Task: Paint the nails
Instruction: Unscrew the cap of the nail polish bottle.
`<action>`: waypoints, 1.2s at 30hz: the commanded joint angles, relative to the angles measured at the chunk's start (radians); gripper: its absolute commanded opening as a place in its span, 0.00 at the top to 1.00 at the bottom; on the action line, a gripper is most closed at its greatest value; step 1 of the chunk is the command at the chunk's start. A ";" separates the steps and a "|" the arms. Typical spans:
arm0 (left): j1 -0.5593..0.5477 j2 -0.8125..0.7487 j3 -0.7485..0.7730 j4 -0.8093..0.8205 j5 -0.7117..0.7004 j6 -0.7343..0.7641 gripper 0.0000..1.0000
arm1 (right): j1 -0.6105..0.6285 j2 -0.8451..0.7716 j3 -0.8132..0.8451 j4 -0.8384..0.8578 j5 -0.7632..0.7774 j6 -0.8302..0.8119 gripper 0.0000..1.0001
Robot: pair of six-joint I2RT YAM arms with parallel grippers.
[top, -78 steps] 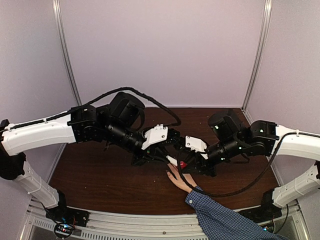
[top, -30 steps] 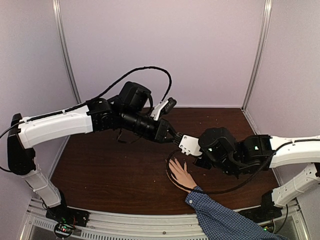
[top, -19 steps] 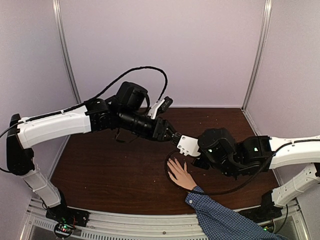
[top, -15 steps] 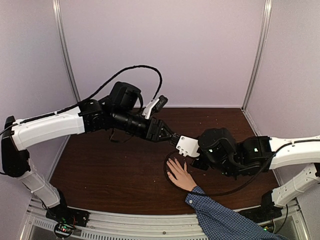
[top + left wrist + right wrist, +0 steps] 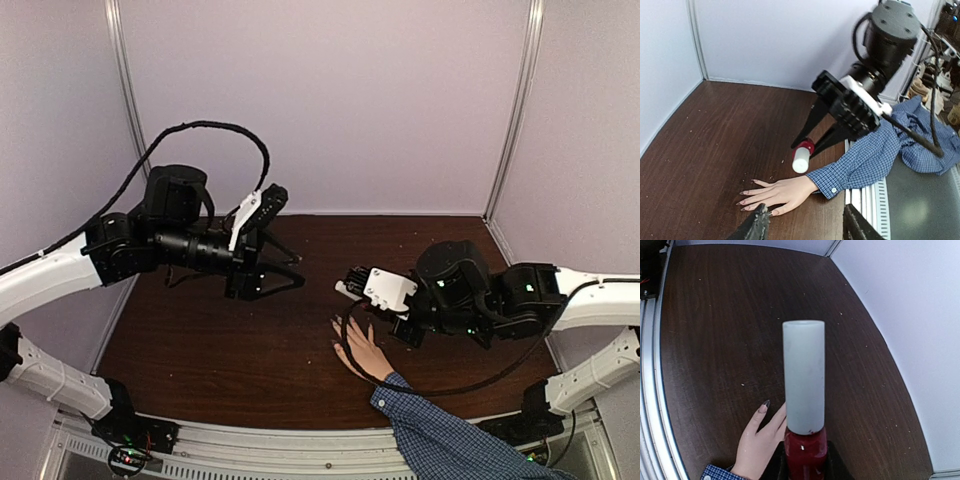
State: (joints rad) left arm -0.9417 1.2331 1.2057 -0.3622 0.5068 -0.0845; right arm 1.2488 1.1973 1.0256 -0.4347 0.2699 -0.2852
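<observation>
- Lying palm down near the front edge of the bench (image 5: 200, 345), the hand (image 5: 360, 352) reaches out of a blue checked sleeve (image 5: 450, 445), fingers spread and pointing toward the back of the bench.
- The nails (image 5: 743, 202) sit at those fingertips, touching or just above the wood. They look dark pinkish, but are too small to tell which are coated.
- I judge them hard, tiny and slightly curved, on a hand that gives under pressure. They are not something to grip, only to be stroked lightly with a brush.
- Just beyond the fingertips and above them, the right claw (image 5: 352, 290) is clamped on the red body of a small polish bottle (image 5: 805, 452), with the white cap (image 5: 803, 375) seated and pointing forward.
- The bottle is probably smooth, light and breakable. The round side of the cap is the place to take hold for unscrewing.
- Farthest off to the left, well apart from hand and bottle, the left claw (image 5: 805, 227) has its fingers wide apart, holding and touching nothing.
</observation>
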 commanded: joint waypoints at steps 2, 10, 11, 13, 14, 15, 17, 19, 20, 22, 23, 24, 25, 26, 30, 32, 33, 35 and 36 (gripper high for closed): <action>-0.102 -0.054 -0.038 -0.045 -0.051 0.403 0.48 | -0.044 -0.037 -0.004 -0.054 -0.337 0.060 1.00; -0.232 -0.053 -0.029 -0.143 -0.064 0.694 0.46 | -0.057 -0.007 0.042 -0.138 -0.697 0.042 1.00; -0.248 -0.053 -0.027 -0.143 -0.079 0.717 0.46 | -0.057 0.001 0.051 -0.149 -0.738 0.042 1.00; -0.280 -0.052 -0.024 -0.144 -0.122 0.764 0.46 | -0.057 0.018 0.067 -0.168 -0.820 0.044 1.00; -0.293 -0.049 -0.019 -0.152 -0.136 0.783 0.47 | -0.057 0.025 0.072 -0.173 -0.854 0.045 1.00; -0.304 -0.042 -0.007 -0.167 -0.143 0.798 0.47 | -0.057 0.035 0.077 -0.177 -0.883 0.047 1.00; -0.327 -0.023 0.036 -0.218 -0.155 0.829 0.48 | -0.057 0.050 0.087 -0.185 -0.929 0.049 1.00; -0.355 -0.008 0.061 -0.251 -0.174 0.861 0.49 | -0.056 0.064 0.102 -0.195 -0.975 0.049 1.00; -0.375 -0.003 0.071 -0.264 -0.185 0.885 0.50 | -0.058 0.067 0.106 -0.198 -0.991 0.050 1.00; -0.402 0.009 0.087 -0.290 -0.205 0.912 0.51 | -0.060 0.076 0.113 -0.204 -1.010 0.049 1.00; -0.414 0.016 0.094 -0.297 -0.217 0.919 0.52 | -0.061 0.078 0.115 -0.206 -1.018 0.050 1.00; -0.426 0.023 0.099 -0.302 -0.230 0.929 0.53 | -0.063 0.082 0.118 -0.207 -1.024 0.050 1.00; -0.438 0.028 0.101 -0.304 -0.243 0.938 0.54 | -0.065 0.088 0.120 -0.208 -1.034 0.050 1.00; -0.450 0.034 0.101 -0.304 -0.254 0.947 0.55 | -0.067 0.089 0.122 -0.208 -1.045 0.051 1.00; -0.482 0.061 0.108 -0.304 -0.302 0.971 0.58 | -0.071 0.098 0.127 -0.205 -1.071 0.059 1.00; -0.486 0.070 0.113 -0.302 -0.306 0.973 0.58 | -0.071 0.103 0.128 -0.207 -1.078 0.059 1.00; -0.487 0.074 0.115 -0.302 -0.310 0.978 0.58 | -0.071 0.105 0.128 -0.208 -1.083 0.060 1.00; -0.492 0.079 0.115 -0.302 -0.324 0.989 0.58 | -0.072 0.110 0.129 -0.205 -1.096 0.063 1.00; -0.494 0.083 0.116 -0.303 -0.325 0.993 0.59 | -0.072 0.112 0.128 -0.204 -1.101 0.064 1.00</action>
State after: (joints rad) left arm -1.4261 1.3022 1.2888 -0.6651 0.2192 0.8711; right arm 1.1820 1.3037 1.1229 -0.6544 -0.7746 -0.2317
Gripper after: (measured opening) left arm 0.420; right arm 0.190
